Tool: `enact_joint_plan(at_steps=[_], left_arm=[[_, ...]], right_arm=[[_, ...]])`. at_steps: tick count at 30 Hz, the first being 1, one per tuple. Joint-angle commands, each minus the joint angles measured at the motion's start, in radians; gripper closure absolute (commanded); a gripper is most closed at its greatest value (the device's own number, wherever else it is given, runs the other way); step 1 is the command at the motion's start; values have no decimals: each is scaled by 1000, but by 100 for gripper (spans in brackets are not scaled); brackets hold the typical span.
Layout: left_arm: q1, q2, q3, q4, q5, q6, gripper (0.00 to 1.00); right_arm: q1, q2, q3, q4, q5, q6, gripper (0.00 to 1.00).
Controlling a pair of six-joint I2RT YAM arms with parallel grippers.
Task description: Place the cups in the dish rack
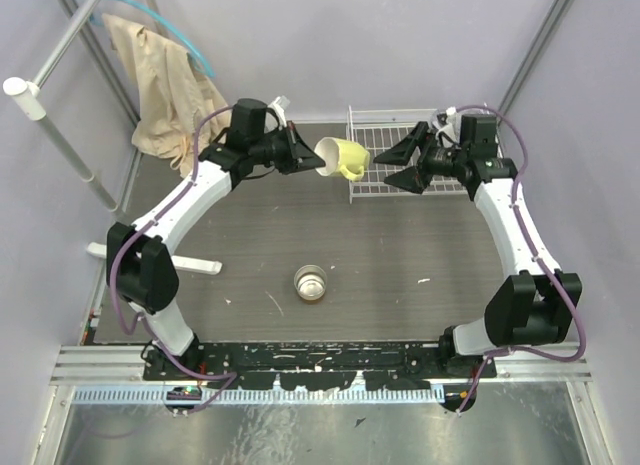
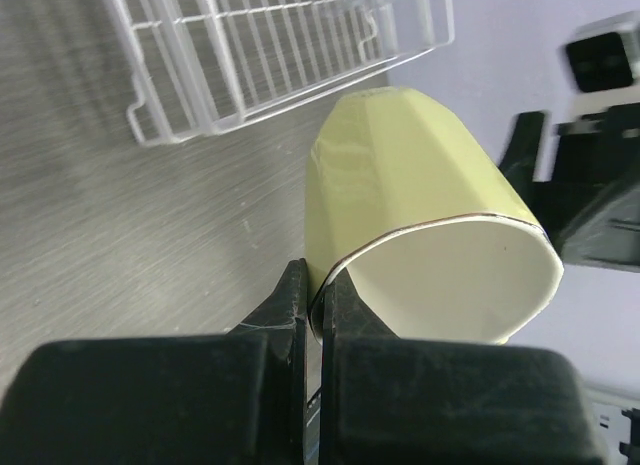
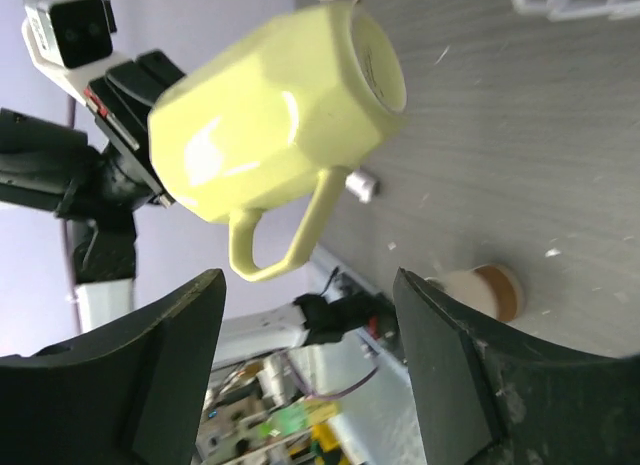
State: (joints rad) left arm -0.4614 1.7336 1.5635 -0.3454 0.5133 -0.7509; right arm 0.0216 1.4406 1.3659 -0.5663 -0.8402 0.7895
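Mug one, brown cup one, rack one

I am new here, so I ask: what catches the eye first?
A pale yellow mug hangs in the air between the arms, pinched by its rim in the left gripper. The right gripper gapes toward it near the dish rack; one brown cup sits mid-table.

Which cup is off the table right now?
The pale yellow mug, pinched by its rim in the left gripper; the small brown cup stands on the table.
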Motion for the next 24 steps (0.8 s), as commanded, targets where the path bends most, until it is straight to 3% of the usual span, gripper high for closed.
enact_joint_plan(at_steps=[1,4,7,9,11,24], left_arm=[[10,-35,13,286,120,-45,100],[10,-50,-20,362,98,-59,100],[8,-63,-46,412,65,-56,100],[8,-70,-62,445,44,-55,100],[8,-73,-71,467,27,-50,100],[8,-45,-68,583,82,-191,100]], right_arm=[[15,-72,-87,280,-204,258,28],[18,-107,-177,483,-223,456,29],[20,-141,-316,789,-201,700,30],[24,-157,-414,985,-165,906,35],[43,-149,-472,1130,-148,1013,38],[121,-52,-485,1346,-76,1134,43]])
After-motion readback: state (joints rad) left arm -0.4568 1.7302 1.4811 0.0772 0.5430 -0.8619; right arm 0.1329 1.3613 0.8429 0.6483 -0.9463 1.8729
